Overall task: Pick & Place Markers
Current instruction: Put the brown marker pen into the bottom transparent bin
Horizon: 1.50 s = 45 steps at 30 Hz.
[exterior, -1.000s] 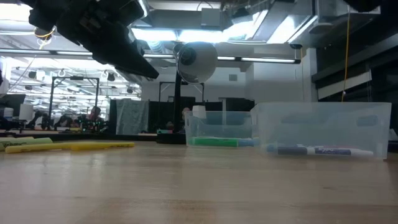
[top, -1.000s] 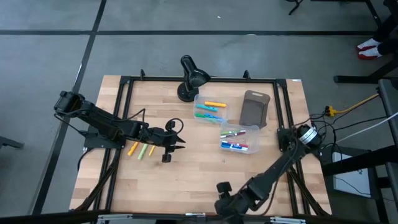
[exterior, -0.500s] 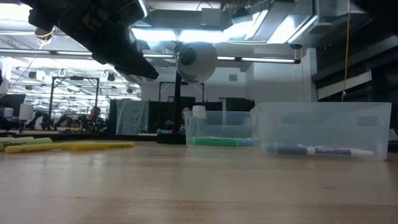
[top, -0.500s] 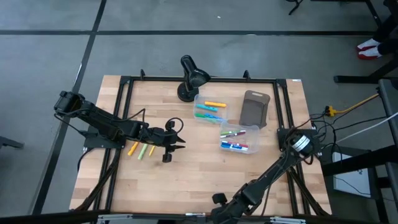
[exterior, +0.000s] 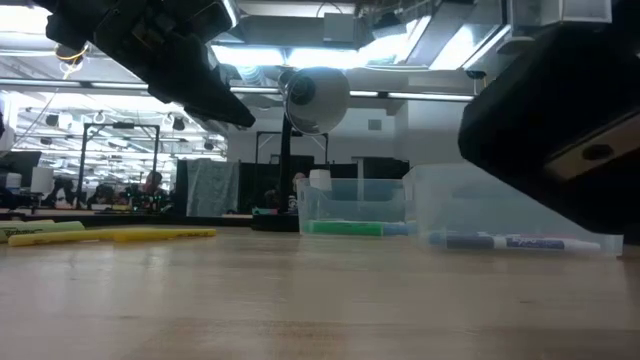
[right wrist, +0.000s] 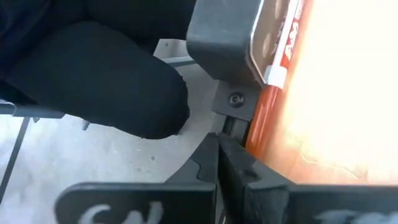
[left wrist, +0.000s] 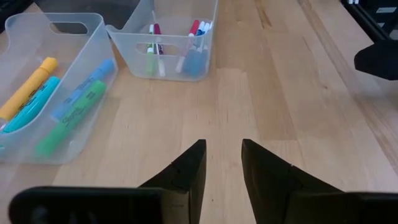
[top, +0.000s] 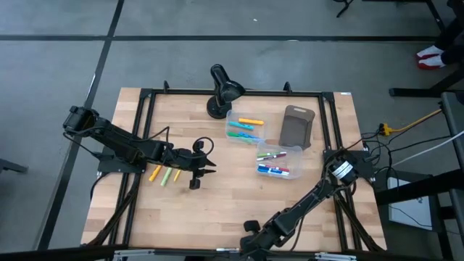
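Three markers, one orange [top: 154, 172], one green [top: 167, 176] and one yellow [top: 177, 175], lie flat on the wood at the table's left. My left gripper [top: 205, 167] hangs above the table just right of them. It is open [left wrist: 222, 149] with nothing between its fingers. More markers lie in two clear bins [top: 244, 127] [top: 279, 163]. My right gripper [top: 250, 232] is low at the table's near edge and shut [right wrist: 217, 146]. An orange marker [right wrist: 266, 112] lies right beside its fingers, against a dark grey block [right wrist: 224, 37]. My right gripper's shut fingers [right wrist: 233, 162] stand beside the orange marker's lower end [right wrist: 256, 134], coming at it slanting downward. Nothing shows between the fingers. Whether they touch the marker I cannot tell.
A grey-brown tray [top: 296, 125] lies right of the far bin. A black desk lamp [top: 221, 88] stands at the far edge. A black frame [top: 145, 94] rims the tabletop. Bare wood lies between the bins and the near edge [top: 217, 210].
My right gripper has sunk and gone toward the table's near edge and left. Its arm now fills the right side of the low view, where it did not show before. The markers and bins have stayed where they were.
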Tool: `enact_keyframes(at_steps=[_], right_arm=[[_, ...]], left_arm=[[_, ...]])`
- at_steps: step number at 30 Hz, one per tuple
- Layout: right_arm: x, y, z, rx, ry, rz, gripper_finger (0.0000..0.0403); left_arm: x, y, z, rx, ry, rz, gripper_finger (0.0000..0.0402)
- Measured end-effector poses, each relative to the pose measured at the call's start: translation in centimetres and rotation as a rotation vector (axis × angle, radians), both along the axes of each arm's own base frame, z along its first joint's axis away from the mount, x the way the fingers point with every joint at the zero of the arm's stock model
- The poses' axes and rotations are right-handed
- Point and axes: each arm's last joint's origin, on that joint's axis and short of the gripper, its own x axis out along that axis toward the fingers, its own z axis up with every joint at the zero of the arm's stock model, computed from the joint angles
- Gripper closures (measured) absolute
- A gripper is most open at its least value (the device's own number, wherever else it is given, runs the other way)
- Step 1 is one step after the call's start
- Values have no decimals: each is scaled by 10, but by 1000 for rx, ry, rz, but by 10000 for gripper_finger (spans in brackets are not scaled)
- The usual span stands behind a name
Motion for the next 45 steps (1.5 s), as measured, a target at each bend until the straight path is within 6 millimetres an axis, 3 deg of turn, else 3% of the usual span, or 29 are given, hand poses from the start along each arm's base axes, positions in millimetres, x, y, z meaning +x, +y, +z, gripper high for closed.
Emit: enact_keyframes(at_steps=[23,29,40,45], right_arm=[[6,-8,-11,17,81,-43,402],[9,-12,-12,-60,13,-96,402],[27,-40,-11,-294,-137,-297,400],[31,-59,2,-369,-164,-382,398]], left_arm=[[0,0,0,-7,5,-12,303],[-1,-1,-1,-13,16,-25,307],[-3,0,-5,-33,62,-10,304],[-5,-1,-7,-74,95,-24,306]])
